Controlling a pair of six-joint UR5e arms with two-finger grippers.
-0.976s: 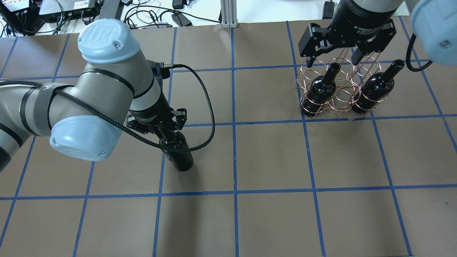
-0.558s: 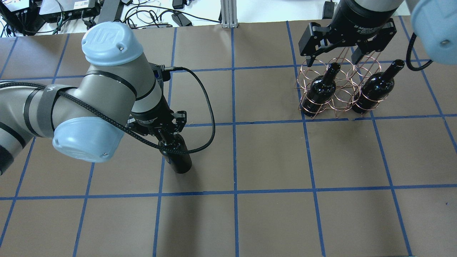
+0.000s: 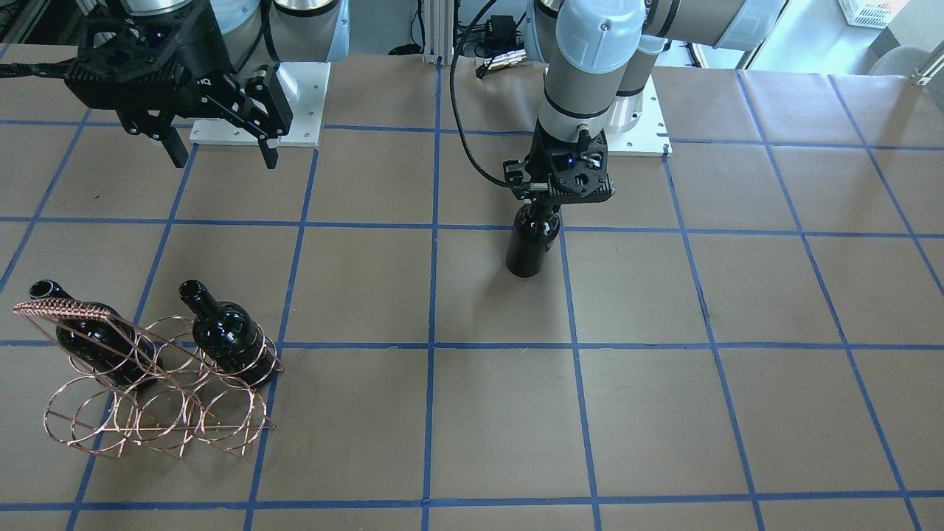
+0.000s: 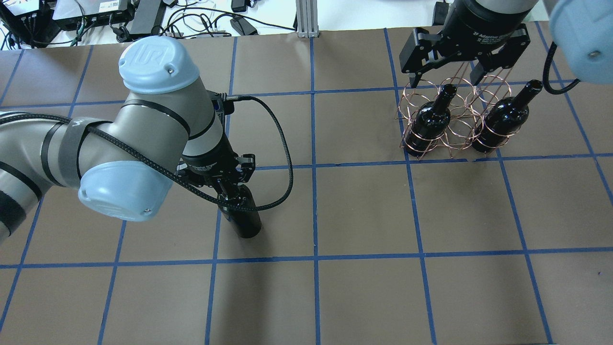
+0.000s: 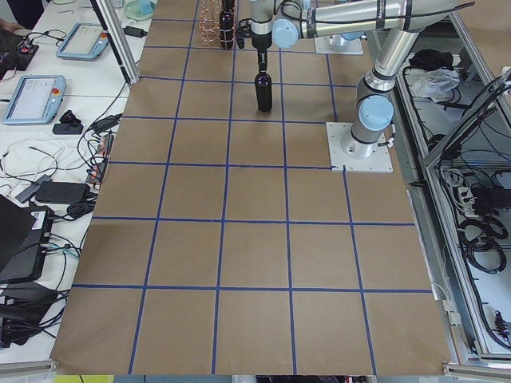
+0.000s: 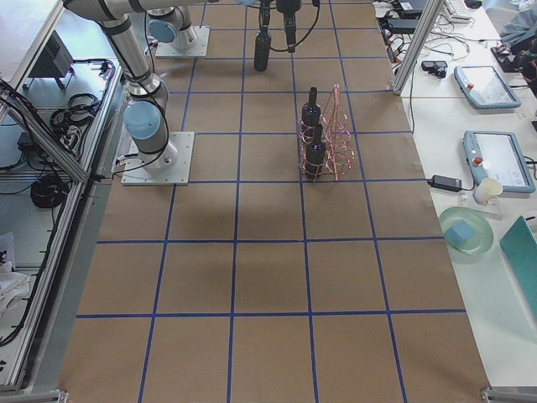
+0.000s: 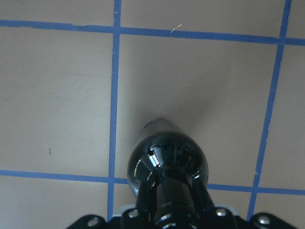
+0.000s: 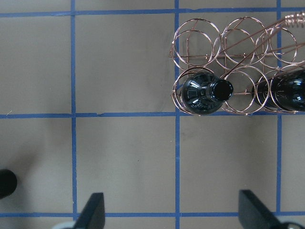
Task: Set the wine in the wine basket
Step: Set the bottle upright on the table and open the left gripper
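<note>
My left gripper (image 4: 221, 178) is shut on the neck of a glossy black wine bottle (image 4: 243, 218), which stays upright left of the table's middle. The bottle also shows in the front view (image 3: 529, 247) and the left wrist view (image 7: 167, 160). I cannot tell if its base touches the table. The copper wire wine basket (image 4: 454, 125) stands at the far right and holds two more black bottles (image 4: 427, 123) (image 4: 503, 119) in its outer hoops. My right gripper (image 4: 446, 79) is open and empty, hovering above the basket's far side; its wrist view shows the basket (image 8: 238, 33) from above.
Brown paper with a blue tape grid covers the table (image 4: 364, 211). Cables and electronics (image 4: 86, 17) lie beyond the far edge. The left arm's black cable (image 4: 282, 143) loops beside the held bottle.
My left arm has shifted slightly to the right and toward the near edge, carrying the bottle with it. The right gripper and the basket have hardly moved.
</note>
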